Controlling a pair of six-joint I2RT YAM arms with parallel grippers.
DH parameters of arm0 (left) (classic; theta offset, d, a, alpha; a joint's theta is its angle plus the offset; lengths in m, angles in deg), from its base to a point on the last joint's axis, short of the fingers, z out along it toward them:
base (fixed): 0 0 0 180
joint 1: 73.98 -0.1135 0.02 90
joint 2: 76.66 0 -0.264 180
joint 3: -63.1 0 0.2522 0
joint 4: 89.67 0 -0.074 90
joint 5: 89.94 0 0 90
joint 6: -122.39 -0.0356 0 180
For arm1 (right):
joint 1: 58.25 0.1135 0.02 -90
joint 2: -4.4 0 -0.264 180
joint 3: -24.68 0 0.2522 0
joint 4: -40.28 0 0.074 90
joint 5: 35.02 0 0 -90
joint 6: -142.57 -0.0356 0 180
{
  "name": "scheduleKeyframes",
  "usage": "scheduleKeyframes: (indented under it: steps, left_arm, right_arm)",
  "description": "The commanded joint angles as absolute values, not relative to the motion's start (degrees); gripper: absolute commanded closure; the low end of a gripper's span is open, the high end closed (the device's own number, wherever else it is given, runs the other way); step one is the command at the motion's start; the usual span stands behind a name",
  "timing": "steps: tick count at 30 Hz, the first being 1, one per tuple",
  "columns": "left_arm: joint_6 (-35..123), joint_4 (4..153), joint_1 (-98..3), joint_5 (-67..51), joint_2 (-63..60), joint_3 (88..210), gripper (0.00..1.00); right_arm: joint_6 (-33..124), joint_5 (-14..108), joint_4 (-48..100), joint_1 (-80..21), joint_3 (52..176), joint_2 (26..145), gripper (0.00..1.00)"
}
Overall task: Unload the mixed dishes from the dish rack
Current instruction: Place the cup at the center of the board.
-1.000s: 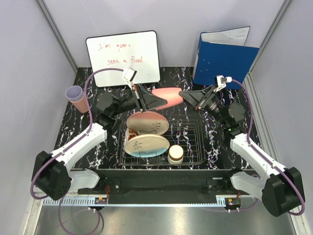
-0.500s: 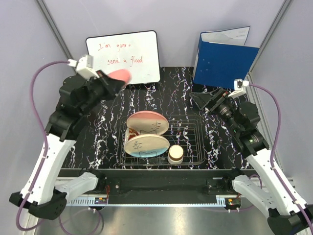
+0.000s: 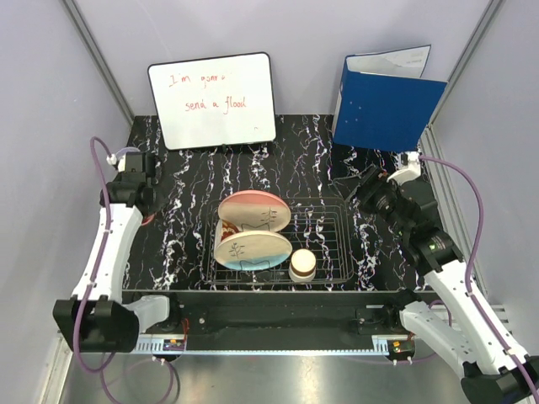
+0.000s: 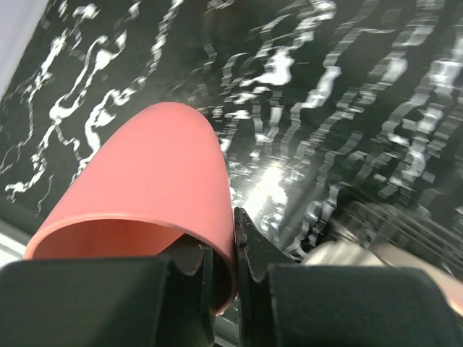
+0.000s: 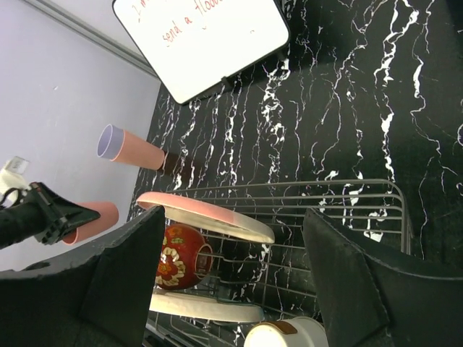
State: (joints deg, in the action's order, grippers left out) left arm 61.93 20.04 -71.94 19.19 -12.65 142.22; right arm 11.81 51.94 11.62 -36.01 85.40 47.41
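Note:
The grey wire dish rack holds two cream-pink plates, one leaning at the back and one in front. A small cream-and-brown bowl sits at the rack's front. My left gripper is shut on the rim wall of a pink tumbler, low over the table's left side. A tumbler with a lavender mouth shows behind it in the right wrist view. My right gripper is open and empty, above the rack's right rear corner.
A red floral cup lies between the two plates. A whiteboard leans at the back left. A blue folder stands at the back right. Grey walls close in both sides.
My left arm has swung from above the rack out to the left and down with the pink tumbler. My right arm has pulled back to the right, away from the rack's middle.

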Motion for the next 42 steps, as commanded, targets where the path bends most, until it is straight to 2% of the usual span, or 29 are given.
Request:
scheduleKeyframes:
  steps: [1,4,8,13,31,33,37,38,42]
  left_arm:
    - [62.2,25.8,-78.0,21.2,-8.0,140.6,1.00]
    - [62.9,27.9,-81.4,20.5,-1.8,142.9,1.00]
    - [64.5,28.8,-87.7,14.0,5.6,148.0,1.00]
    - [64.2,28.3,-90.3,11.6,11.7,152.6,1.00]
    - [65.4,31.7,-99.6,4.6,19.5,148.2,1.00]
    - [65.3,31.7,-100.3,4.0,20.8,148.9,0.97]
    - [65.4,31.3,-101.1,3.8,20.0,148.9,0.84]
    - [65.5,31.3,-101.1,3.9,19.7,148.8,0.78]
    - [65.8,29.8,-101.3,4.5,17.8,149.6,0.66]
  right_arm:
    - [12.8,52.7,11.6,-35.8,84.8,45.0,0.16]
    - [12.9,52.9,11.3,-35.8,83.9,44.2,0.17]
    - [13.1,52.6,11.1,-35.8,83.0,43.8,0.16]
    - [14.4,53.4,10.3,-35.7,82.2,42.9,0.16]
    - [15.7,53.3,10.8,-35.8,81.5,44.5,0.15]
    - [15.8,53.4,10.5,-35.7,81.4,44.0,0.14]
    - [16.1,53.9,10.0,-35.8,81.2,43.3,0.13]
    - [16.2,54.0,9.9,-35.7,81.2,43.2,0.13]
    - [16.1,53.8,10.0,-35.7,81.3,43.5,0.13]
